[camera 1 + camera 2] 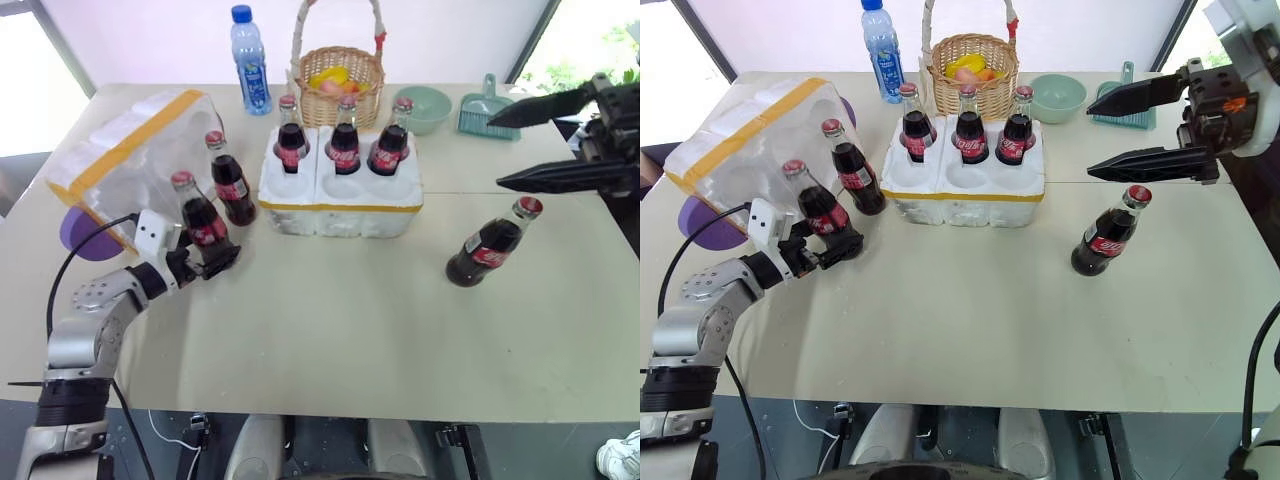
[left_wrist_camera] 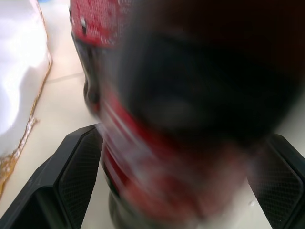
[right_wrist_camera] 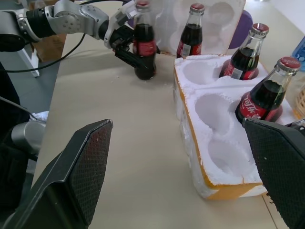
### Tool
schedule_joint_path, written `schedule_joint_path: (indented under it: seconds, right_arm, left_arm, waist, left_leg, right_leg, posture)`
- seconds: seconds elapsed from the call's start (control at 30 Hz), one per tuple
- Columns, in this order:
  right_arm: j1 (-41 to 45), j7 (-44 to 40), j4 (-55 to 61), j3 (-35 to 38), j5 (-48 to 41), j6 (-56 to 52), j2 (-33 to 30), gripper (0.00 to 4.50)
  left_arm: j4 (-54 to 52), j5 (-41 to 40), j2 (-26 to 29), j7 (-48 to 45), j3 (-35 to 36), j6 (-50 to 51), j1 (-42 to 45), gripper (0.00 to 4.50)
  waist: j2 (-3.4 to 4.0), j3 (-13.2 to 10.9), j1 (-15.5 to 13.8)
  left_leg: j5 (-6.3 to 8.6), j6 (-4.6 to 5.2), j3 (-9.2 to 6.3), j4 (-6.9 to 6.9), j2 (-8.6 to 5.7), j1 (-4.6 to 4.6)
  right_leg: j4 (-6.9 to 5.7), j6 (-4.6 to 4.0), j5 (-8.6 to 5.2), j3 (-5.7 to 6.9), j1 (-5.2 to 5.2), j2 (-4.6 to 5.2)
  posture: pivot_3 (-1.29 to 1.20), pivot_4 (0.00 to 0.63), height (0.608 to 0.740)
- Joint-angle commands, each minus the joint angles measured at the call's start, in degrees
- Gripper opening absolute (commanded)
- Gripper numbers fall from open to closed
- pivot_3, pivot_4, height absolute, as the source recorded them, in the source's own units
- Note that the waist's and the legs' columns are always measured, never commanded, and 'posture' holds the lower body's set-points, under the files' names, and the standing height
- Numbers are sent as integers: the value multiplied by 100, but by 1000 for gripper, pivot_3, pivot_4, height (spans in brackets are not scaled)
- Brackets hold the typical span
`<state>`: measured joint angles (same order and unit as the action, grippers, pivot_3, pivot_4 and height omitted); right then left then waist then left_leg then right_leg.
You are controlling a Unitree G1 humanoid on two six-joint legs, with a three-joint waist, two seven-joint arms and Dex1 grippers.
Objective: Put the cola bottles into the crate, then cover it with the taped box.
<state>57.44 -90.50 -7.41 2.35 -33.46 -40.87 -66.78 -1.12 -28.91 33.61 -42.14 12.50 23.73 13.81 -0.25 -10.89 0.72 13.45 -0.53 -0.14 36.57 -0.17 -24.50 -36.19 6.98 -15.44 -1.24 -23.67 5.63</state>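
your left gripper (image 1: 840,250) stands wide around a cola bottle (image 1: 818,210) at nine o'clock of the crate (image 1: 965,190); whether it grips, you cannot tell. your right gripper (image 1: 1105,135) hangs wide, empty, at three o'clock.

Three cola bottles (image 1: 345,140) stand upright in the back row of the white foam crate (image 1: 340,205), mid-table near the far edge. Two more (image 1: 232,180) stand beside the taped box (image 1: 130,160), which lies tipped at the left edge. A sixth (image 1: 490,243) stands toward the right edge.
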Motion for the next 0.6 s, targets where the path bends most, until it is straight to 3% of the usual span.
schedule_joint_path:
  seconds: [0.03,0.13,0.27,0.5,0.6]
  right_arm:
    - [-57,110,163,265,-73,26,-32,4500]
    - [-111,208,189,298,-73,34,11,4500]
    - [-131,306,178,288,-61,48,71,4500]
    - [-254,411,129,268,-1,124,129,4500]
    - [-341,423,189,278,-2,116,149,4500]
  left_arm:
    - [-133,-114,46,32,237,-4,79,4462]
    - [-132,-164,-6,0,243,-53,109,4462]
    - [-270,-418,-34,-100,346,69,126,2768]
    - [-710,-916,185,-177,525,643,166,2779]
    - [-1353,-1718,444,-389,608,1416,221,2779]
  waist:
    - [0,0,1]
    - [0,0,5]
    - [-2,-1,0]
    - [-9,-5,0]
    - [-18,-11,1]
  left_leg:
    - [0,0,-1,3,0,3]
    - [0,0,0,19,0,3]
    - [1,1,-1,45,3,2]
    - [1,1,-3,55,4,0]
    - [1,1,-4,53,5,-3]
  right_leg:
    - [0,0,1,0,4,-1]
    - [-2,3,4,0,10,-2]
    - [-2,5,9,-1,23,0]
    - [-1,3,15,-3,25,2]
    - [-1,4,16,-3,23,2]
  posture:
    - [0,150,740]
    - [0,150,740]
    - [0,150,740]
    - [0,150,740]
    - [0,150,740]
